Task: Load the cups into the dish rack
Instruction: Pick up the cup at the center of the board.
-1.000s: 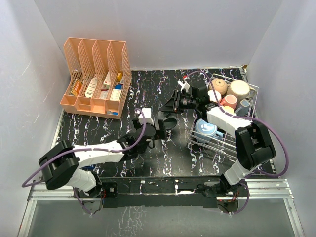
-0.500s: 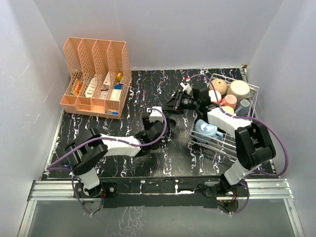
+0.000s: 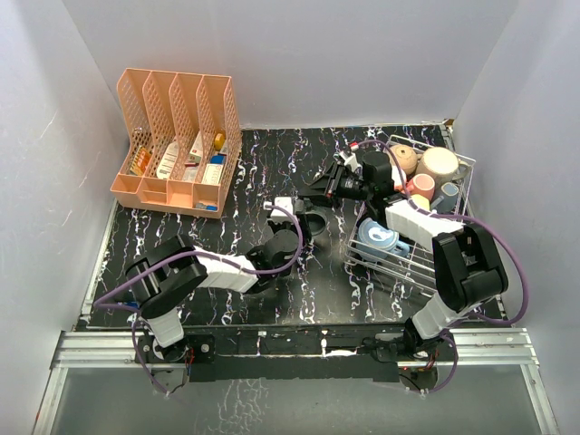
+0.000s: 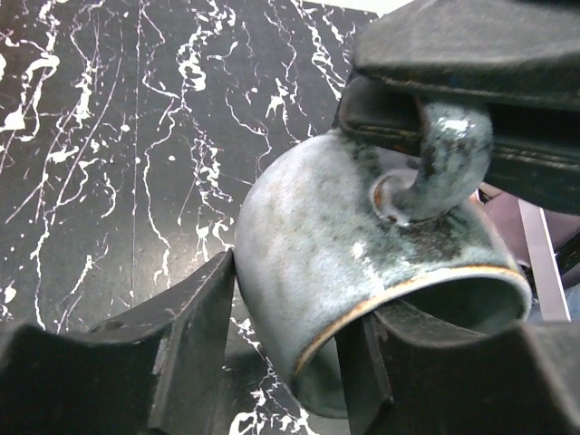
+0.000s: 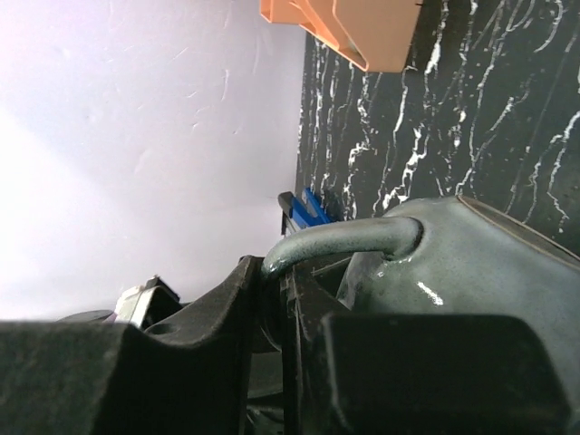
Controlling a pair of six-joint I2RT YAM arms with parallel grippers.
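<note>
A grey-blue glazed cup (image 3: 313, 220) hangs over the middle of the black marbled table, held between both arms. My right gripper (image 3: 320, 201) is shut on its handle (image 5: 353, 240), which shows pinched between the fingers (image 4: 471, 54) in the left wrist view. My left gripper (image 4: 299, 362) straddles the rim of this cup (image 4: 362, 245), one finger against the outer wall and the other inside the mouth. The dish rack (image 3: 460, 165) stands at the far right with several cups in it, among them a light blue one (image 3: 381, 237) and a tan one (image 3: 401, 159).
A peach slotted organizer (image 3: 177, 136) with small packets stands at the far left. White walls close in the table at the back and on both sides. The rack's near corner lies just right of the held cup.
My left arm has swung forward and right to the cup, and its jaws have narrowed onto the rim. The right gripper has kept hold of the handle and shifted slightly.
</note>
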